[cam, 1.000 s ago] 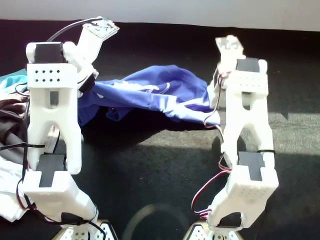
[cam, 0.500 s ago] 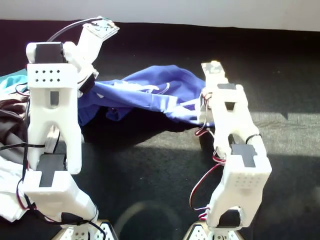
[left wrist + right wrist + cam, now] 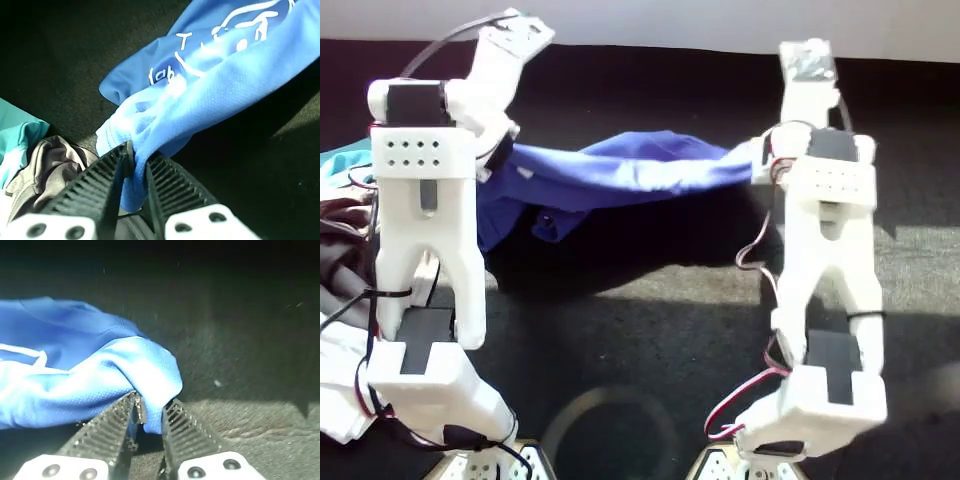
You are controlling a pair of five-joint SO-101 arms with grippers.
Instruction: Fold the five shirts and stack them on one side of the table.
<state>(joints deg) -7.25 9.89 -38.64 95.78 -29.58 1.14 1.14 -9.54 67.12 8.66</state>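
Dark table [image 3: 620, 330] | blue shirt [image 3: 620, 175] stretched across far middle | left gripper [image 3: 136, 156] clamped on its left end | right gripper [image 3: 152, 407] clamped on its right end | other shirts [image 3: 340, 250] heaped far left

Dark table with a heap of shirts at one edge

The dark table [image 3: 650, 340] is catching a band of sunlight across its middle. A teal shirt [image 3: 342, 160], a grey shirt [image 3: 340, 255] and a white shirt [image 3: 335, 385] are lying crumpled together at one edge. A blue shirt [image 3: 620, 175] is sagging towards the table near that heap, and whether it is touching cannot be told.
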